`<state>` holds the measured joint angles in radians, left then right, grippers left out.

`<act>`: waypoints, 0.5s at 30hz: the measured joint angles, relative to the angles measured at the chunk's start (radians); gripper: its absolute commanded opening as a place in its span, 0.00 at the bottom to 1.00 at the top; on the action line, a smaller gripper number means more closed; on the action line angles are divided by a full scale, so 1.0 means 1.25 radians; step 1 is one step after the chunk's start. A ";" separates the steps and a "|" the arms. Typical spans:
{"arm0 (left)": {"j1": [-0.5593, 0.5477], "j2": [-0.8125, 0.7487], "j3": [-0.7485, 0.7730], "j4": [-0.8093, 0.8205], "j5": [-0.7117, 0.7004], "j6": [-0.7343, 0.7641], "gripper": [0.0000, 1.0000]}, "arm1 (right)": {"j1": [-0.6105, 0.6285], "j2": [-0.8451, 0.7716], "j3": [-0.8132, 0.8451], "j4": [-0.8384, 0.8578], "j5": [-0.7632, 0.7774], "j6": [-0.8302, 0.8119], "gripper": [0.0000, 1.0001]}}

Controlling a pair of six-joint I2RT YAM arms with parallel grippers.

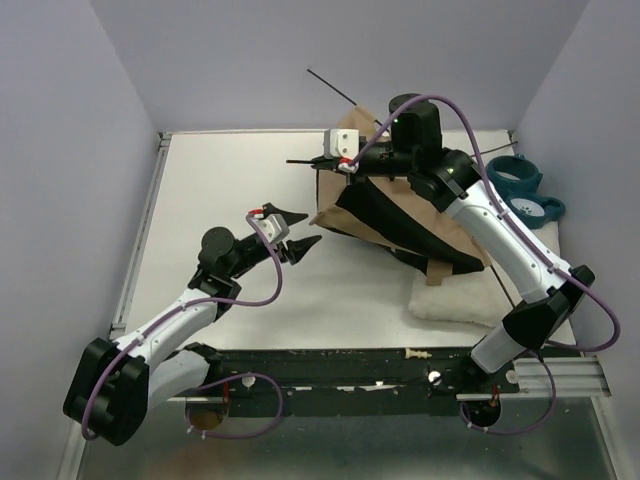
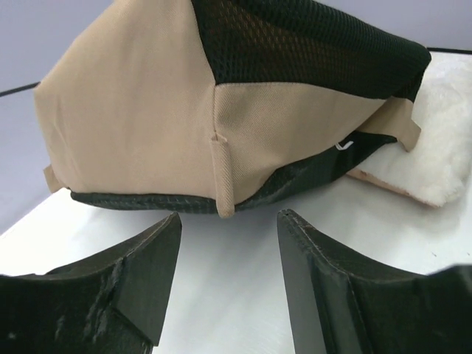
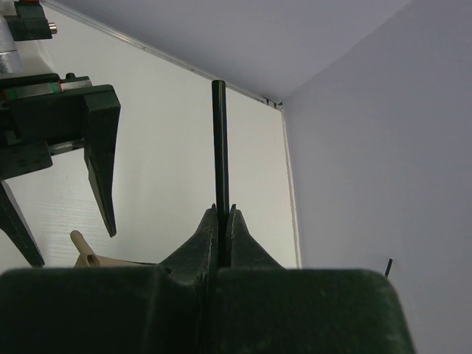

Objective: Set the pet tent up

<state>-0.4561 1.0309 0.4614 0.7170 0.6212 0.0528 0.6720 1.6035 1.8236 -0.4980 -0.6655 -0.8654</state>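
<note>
Bright, even, diffuse light; faint soft shadows; right end effector [image 3: 222, 212] dark, blurred up close.

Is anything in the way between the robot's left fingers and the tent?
Nothing I can see. The left fingers are open and point at the tent's near corner, with only bare table between them. The cushion lies off to one side.

A white fluffy cushion [image 1: 450, 298] lies on the white table [image 1: 220, 180], with a teal bowl stand [image 1: 525, 190] by the right wall.
</note>
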 measured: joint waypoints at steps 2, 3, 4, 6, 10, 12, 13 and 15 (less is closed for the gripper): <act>-0.008 0.007 0.000 0.024 -0.017 0.003 0.65 | 0.000 -0.009 -0.009 -0.001 0.000 0.000 0.01; -0.009 0.009 0.000 0.034 -0.025 0.003 0.63 | 0.000 -0.010 -0.011 -0.002 0.000 0.000 0.01; -0.010 0.011 0.000 0.044 -0.032 0.004 0.61 | 0.000 -0.012 -0.012 -0.002 0.000 0.000 0.01; -0.013 0.024 0.000 0.067 -0.045 0.003 0.58 | 0.000 -0.012 -0.014 -0.002 0.000 0.000 0.01; -0.027 0.060 0.001 0.091 -0.052 0.005 0.57 | 0.000 -0.012 -0.018 -0.003 0.000 0.000 0.01; -0.040 0.075 0.001 0.098 -0.053 0.006 0.57 | 0.000 -0.013 -0.021 -0.003 0.000 0.000 0.01; -0.044 0.080 0.001 0.101 -0.055 0.007 0.57 | 0.000 -0.013 -0.023 -0.004 0.000 0.000 0.01; -0.054 0.085 0.001 0.109 -0.061 0.009 0.55 | 0.000 -0.016 -0.029 -0.003 0.000 0.000 0.01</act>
<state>-0.5240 1.1378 0.4629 0.8532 0.5449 0.0635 0.6720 1.5833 1.7870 -0.5022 -0.6655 -0.8654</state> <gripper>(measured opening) 0.574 0.029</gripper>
